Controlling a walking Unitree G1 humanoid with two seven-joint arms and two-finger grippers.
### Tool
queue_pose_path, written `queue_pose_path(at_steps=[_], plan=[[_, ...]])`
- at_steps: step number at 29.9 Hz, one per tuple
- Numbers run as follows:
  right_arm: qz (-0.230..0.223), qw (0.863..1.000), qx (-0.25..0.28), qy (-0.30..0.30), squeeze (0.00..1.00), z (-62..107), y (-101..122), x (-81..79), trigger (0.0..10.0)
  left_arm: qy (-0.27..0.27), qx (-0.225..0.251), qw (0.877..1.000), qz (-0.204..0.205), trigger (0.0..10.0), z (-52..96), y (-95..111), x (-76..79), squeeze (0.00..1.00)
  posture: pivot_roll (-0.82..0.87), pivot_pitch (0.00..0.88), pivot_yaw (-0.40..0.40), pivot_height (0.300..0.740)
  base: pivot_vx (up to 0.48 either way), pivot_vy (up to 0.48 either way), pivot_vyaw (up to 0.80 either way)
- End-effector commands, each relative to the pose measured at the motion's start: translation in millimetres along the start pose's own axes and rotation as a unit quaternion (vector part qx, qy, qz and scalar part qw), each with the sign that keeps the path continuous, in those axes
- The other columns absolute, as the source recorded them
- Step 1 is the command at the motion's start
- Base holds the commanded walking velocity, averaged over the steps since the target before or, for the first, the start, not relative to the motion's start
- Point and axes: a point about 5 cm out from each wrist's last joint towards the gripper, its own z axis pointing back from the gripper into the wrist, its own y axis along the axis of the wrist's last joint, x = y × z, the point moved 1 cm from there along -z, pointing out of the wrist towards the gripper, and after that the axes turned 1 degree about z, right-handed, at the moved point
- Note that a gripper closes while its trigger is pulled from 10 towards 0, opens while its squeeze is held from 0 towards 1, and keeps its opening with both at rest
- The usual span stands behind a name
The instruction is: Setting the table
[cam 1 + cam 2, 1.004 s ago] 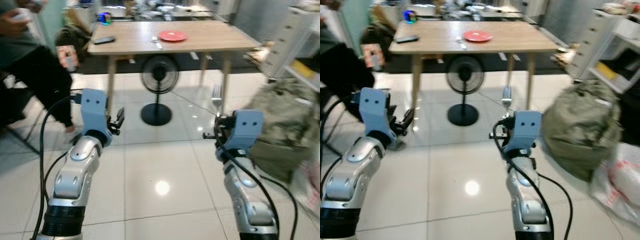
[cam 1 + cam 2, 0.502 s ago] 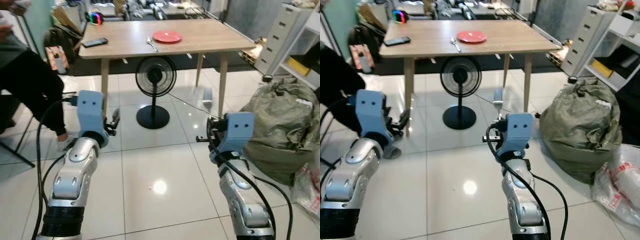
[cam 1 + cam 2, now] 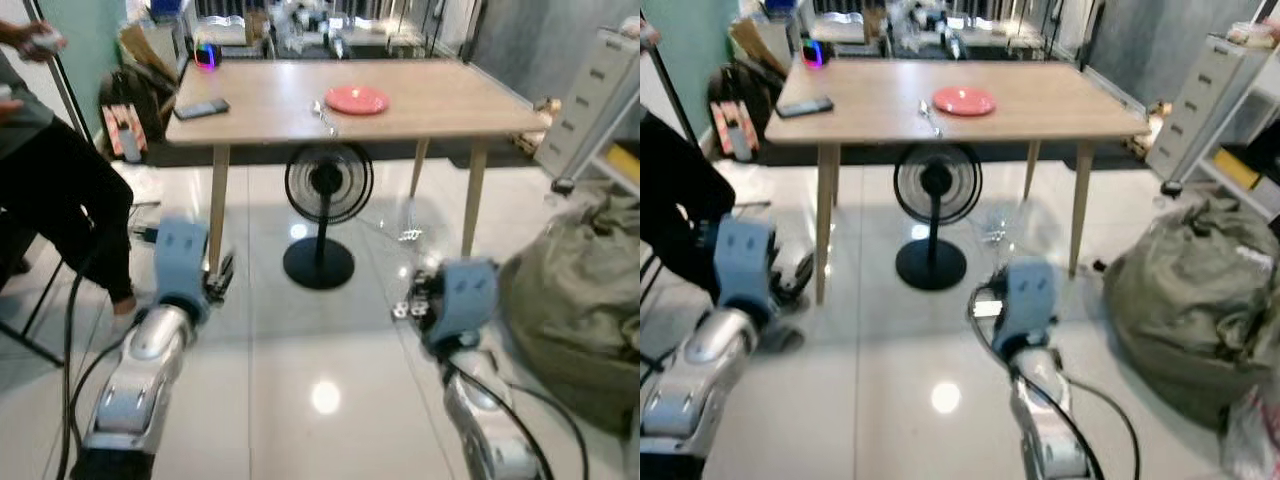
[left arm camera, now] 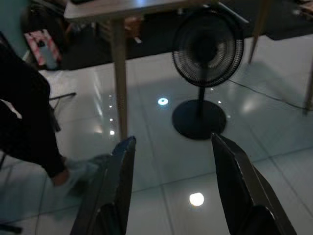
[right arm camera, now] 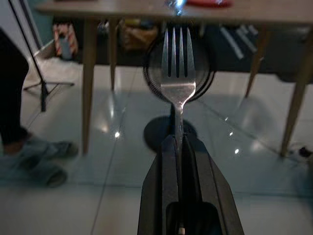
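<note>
A light wooden table (image 3: 430,108) stands ahead of me across the tiled floor. A red plate (image 3: 356,99) sits on it, with a piece of silver cutlery (image 3: 322,108) just to its left. My right gripper (image 5: 178,139) is shut on the handle of a silver fork (image 5: 178,73), tines pointing up and towards the table. In the head view the fork (image 3: 410,215) is a blur above my right wrist. My left gripper (image 4: 173,139) is open and holds nothing, raised at my left (image 3: 218,278).
A black standing fan (image 3: 326,185) is under the table between its legs. A dark phone (image 3: 200,108) lies on the table's left part. A person in dark trousers (image 3: 60,190) is at the left. A big green sack (image 3: 590,290) and white drawers (image 3: 600,90) are at the right.
The camera has moved with me and the picture is blurred; the table looks a little nearer. Both arms sit lower in view. The fork stays held in my right gripper.
</note>
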Motion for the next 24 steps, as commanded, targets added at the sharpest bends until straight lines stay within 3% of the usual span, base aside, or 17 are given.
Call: queue_pose_path(at_steps=[1,11,24], plan=[[0.006,1.0,0.007,-0.003,0.0,3.3,0,4.9,10.0,-0.003,0.002,1.0,-0.007,10.0,3.2,-4,0.9,0.0,-0.02,0.013,0.066,0.74,0.48,0.0,0.0],[0.015,1.0,0.011,-0.008,0.0,10.3,-1,15.1,10.0,0.012,0.0,1.0,-0.017,10.0,11.3,-8,-13.5,0.0,-0.02,0.009,0.058,0.74,0.48,0.0,0.0],[0.018,0.999,0.025,-0.015,0.0,9.3,8,20.1,10.0,0.004,0.022,1.0,-0.019,10.0,8.5,4,-9.9,0.0,-0.02,0.0,0.05,0.74,0.48,0.0,0.0]])
